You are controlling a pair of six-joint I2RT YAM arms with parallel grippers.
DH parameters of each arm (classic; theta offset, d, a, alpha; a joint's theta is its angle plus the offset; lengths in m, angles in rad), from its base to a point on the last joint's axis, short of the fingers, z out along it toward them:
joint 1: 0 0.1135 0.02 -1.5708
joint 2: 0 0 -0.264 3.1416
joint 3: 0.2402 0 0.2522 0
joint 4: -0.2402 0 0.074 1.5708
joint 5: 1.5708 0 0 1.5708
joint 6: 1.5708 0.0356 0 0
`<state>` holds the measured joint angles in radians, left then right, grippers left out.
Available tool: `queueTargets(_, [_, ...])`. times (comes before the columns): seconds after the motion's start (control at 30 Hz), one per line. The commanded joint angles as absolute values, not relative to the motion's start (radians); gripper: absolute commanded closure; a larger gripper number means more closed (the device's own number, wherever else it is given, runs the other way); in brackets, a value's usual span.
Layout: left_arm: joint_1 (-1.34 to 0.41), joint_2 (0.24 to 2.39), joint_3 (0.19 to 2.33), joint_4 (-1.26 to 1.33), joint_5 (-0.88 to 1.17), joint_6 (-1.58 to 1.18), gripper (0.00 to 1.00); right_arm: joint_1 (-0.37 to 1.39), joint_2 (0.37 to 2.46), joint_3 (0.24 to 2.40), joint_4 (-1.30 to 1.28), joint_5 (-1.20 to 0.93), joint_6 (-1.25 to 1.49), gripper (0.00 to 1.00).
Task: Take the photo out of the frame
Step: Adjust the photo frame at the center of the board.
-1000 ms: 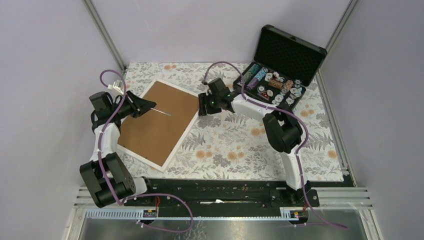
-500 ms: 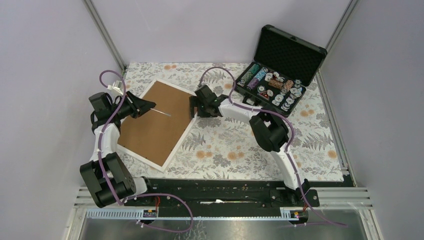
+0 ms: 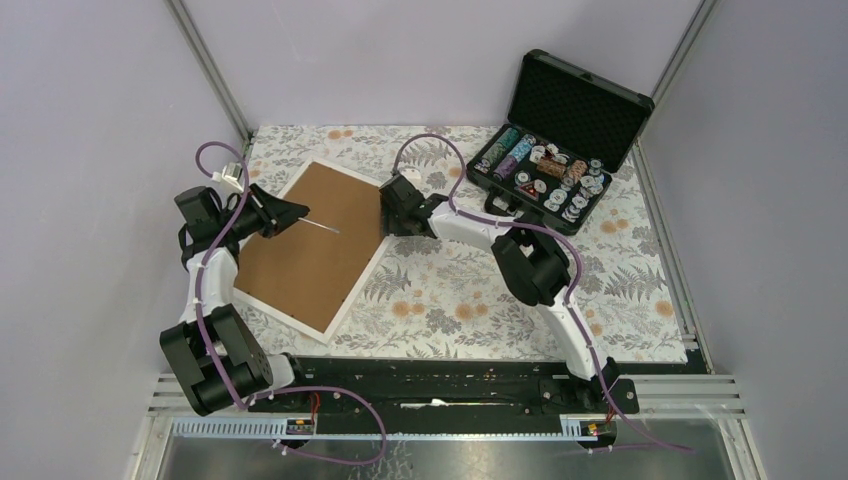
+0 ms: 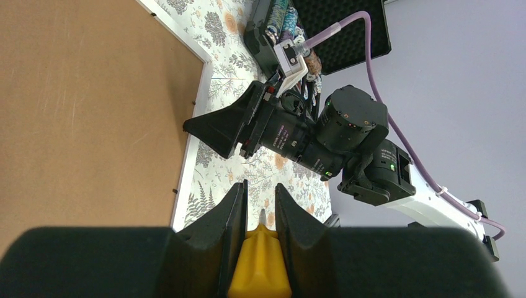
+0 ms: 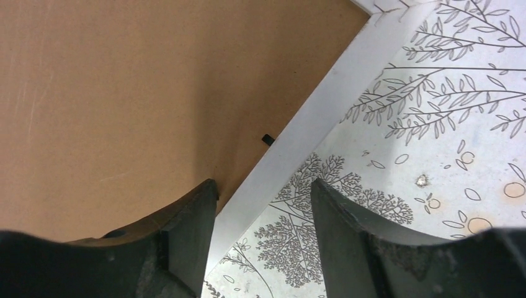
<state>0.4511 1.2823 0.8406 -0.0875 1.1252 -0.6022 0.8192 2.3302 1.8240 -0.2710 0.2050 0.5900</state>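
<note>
Left jaws pinch a yellow tool (image 4: 260,267) (thin spike); right jaws, parted, straddle the frame (image 5: 301,133).

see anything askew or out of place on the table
The frame lies face down, brown back up, skewed to the table edges. In the open case, many poker chips lie loose and jumbled rather than in rows. Nothing looks spilled or broken.

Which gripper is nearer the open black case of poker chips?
Right. The right gripper sits at the white-bordered frame, on its edge nearest the case; the left gripper is over the frame's brown back, farther away.
</note>
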Motion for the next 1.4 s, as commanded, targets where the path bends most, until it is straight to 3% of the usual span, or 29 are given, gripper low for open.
queueTargets(0.0, [0.463, 1.248, 0.843, -0.055, 1.165, -0.584, 1.00, 0.827, 2.351, 1.773, -0.375, 0.289, 0.513, 0.41])
queueTargets(0.3, [0.464, 1.248, 0.844, -0.053, 1.167, -0.589, 1.00, 0.673, 2.400, 1.869, -0.395, 0.225, 0.411, 0.60])
queueTargets(0.6, [0.464, 1.258, 0.846, -0.049, 1.164, -0.595, 1.00, 0.635, 2.398, 1.893, -0.383, -0.009, 0.303, 0.63])
queueTargets(0.8, [0.464, 1.236, 0.815, -0.043, 1.171, -0.586, 1.00, 0.694, 2.345, 1.771, -0.346, -0.139, 0.247, 0.65])
queueTargets(1.37, [0.458, 1.213, 0.749, -0.058, 1.180, -0.537, 1.00, 0.711, 2.269, 1.578, -0.302, -0.148, 0.094, 0.68])
